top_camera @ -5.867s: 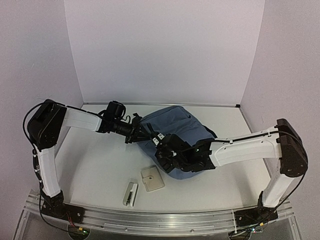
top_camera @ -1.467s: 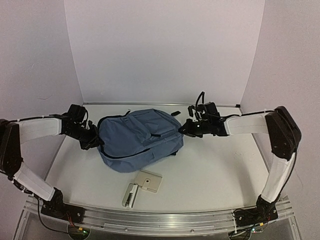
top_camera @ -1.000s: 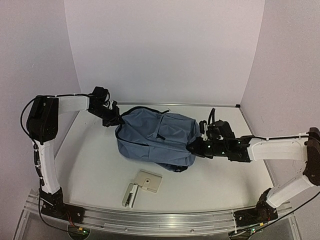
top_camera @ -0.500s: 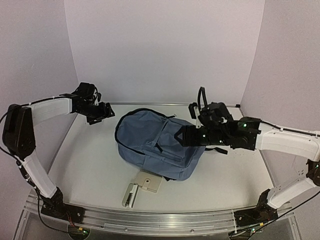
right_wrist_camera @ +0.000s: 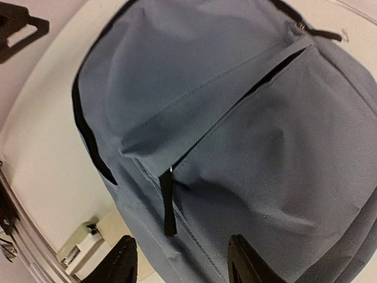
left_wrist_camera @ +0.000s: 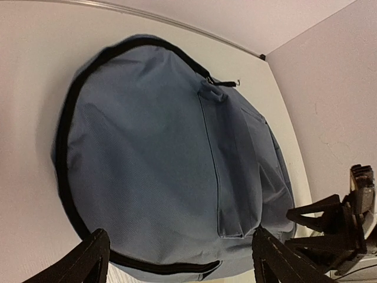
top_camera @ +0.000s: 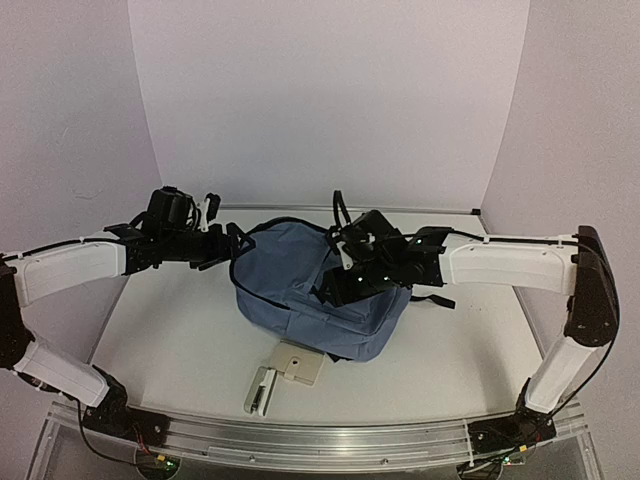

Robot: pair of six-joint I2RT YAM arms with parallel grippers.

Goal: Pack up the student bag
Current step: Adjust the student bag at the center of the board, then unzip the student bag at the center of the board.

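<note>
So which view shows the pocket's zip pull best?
Right wrist: the black zip pull lies plain on the student bag. Left wrist shows the pocket, no clear pull; from above it shows just beside the right gripper's fingers.

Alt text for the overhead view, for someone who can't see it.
A slate-blue student bag lies on a white table, front pocket up. The right arm reaches over it, the left arm toward its left side, both jaws open. A beige square item and stapler-like tool lie nearer.

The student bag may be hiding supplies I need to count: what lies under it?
A flat beige square sits at the student bag's near edge, its far corner apparently tucked under. A small stapler lies beside it, uncovered. Anything deeper underneath is hidden by fabric.
</note>
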